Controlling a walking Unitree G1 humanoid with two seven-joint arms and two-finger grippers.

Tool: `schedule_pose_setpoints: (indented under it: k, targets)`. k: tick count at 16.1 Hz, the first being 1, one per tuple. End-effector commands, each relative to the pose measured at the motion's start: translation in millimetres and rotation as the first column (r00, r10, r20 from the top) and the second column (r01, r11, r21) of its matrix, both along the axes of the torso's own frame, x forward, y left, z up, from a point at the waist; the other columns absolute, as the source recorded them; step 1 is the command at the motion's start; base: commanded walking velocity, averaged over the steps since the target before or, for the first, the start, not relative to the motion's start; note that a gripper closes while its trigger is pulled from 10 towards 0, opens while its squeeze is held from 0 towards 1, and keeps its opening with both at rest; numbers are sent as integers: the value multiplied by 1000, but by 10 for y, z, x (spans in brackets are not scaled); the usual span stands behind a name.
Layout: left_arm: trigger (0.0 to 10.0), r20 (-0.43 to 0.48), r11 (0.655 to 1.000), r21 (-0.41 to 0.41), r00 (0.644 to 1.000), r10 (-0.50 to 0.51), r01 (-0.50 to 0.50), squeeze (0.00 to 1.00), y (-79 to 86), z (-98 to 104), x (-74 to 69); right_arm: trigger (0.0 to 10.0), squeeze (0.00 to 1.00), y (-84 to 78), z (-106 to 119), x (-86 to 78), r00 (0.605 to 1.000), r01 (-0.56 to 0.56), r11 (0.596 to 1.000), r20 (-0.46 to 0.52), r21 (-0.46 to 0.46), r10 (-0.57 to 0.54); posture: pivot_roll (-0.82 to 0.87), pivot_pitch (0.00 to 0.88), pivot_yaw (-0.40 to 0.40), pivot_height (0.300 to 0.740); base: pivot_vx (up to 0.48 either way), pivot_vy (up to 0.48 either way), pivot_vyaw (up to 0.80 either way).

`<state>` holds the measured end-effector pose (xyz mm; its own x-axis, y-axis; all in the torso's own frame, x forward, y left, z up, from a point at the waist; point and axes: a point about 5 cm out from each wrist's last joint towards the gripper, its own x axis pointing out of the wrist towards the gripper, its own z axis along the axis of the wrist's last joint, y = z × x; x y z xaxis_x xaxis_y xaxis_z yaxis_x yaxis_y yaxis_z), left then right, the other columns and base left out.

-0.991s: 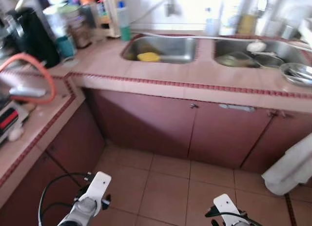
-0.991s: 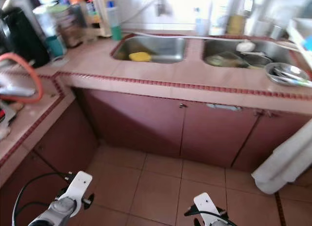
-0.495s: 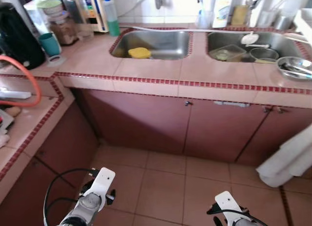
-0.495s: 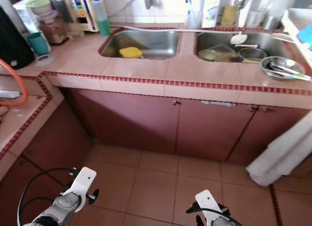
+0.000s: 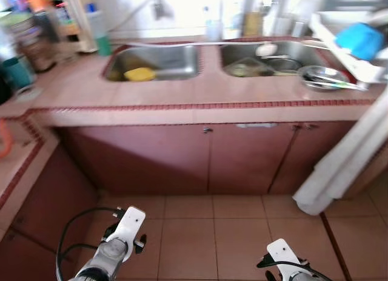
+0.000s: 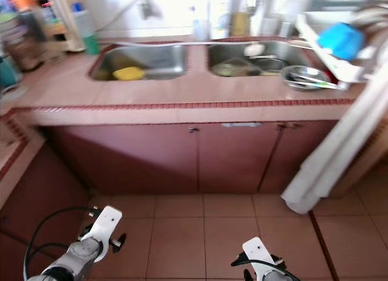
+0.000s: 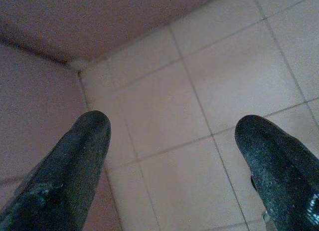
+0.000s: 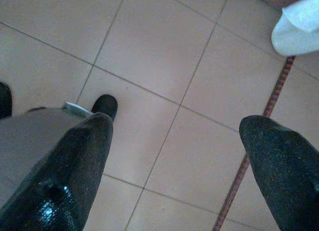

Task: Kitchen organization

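Observation:
A tiled counter (image 5: 157, 105) with a double sink stands ahead. The left basin (image 5: 154, 62) holds a yellow sponge (image 5: 139, 74). The right basin (image 5: 273, 55) holds dishes, and a metal bowl (image 5: 321, 78) with utensils sits on the counter beside it. A blue cup (image 5: 359, 39) rests in a white dish rack (image 5: 339, 47) at the far right. Both arms hang low over the floor. My left gripper (image 7: 174, 161) is open above the floor tiles near a cabinet corner. My right gripper (image 8: 174, 161) is open above the tiles, nothing between its fingers.
Bottles and jars (image 5: 36, 32) crowd the counter's left back corner, with a teal cup (image 5: 15, 71). Red cabinet doors (image 5: 206, 159) run under the counter. A white cloth (image 5: 345, 159) hangs at the right down to the floor. A side counter (image 5: 12, 165) runs along the left.
The camera has turned right: the sinks have shifted left in view and the dish rack with the blue cup has come in. Both arms still hang open.

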<state>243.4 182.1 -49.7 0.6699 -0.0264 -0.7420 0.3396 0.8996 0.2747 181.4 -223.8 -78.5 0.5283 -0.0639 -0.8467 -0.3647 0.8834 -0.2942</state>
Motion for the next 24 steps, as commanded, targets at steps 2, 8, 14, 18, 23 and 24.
schedule_pose_setpoints:
  k: [2, 8, 14, 18, 23, 24]
  targets:
    - [10000, -15, 1000, 18, 1000, -13, 13, 0, 45, -12, -24, 10000, 0, 11, 14, 32, 1000, -5, 1000, 13, 0, 5, -104, 0, 81, 740, 0, 0, -734]
    - [10000, -20, 999, 34, 1000, -11, 12, 0, 69, -29, -55, 10000, 0, 5, 11, 21, 1000, -7, 1000, 10, -3, 7, -102, 0, 86, 740, 0, 0, -732]
    - [10000, -6, 999, 48, 1000, -21, 22, 0, 51, -9, -21, 10000, 0, 1, 9, 17, 1000, 0, 1000, 10, -2, 0, -107, 0, 85, 740, 0, 0, -731]
    - [10000, -1, 997, 68, 1000, -28, 28, 0, 74, -4, -18, 10000, 0, 19, -1, 4, 1000, 1, 1000, 8, 1, -1, -109, 0, 90, 740, 0, 0, -731]
    - [10000, 8, 997, 70, 999, -39, 38, 0, 39, 11, 10, 10000, 0, 20, -7, -8, 1000, 1, 1000, 7, 0, -1, -107, 0, 92, 740, 0, 0, -731]
    - [10000, 11, 997, 71, 999, -44, 43, 0, 28, 18, 22, 10000, 0, 20, -8, -11, 1000, 2, 1000, 6, -1, -2, -108, 0, 94, 740, 0, 0, -731]
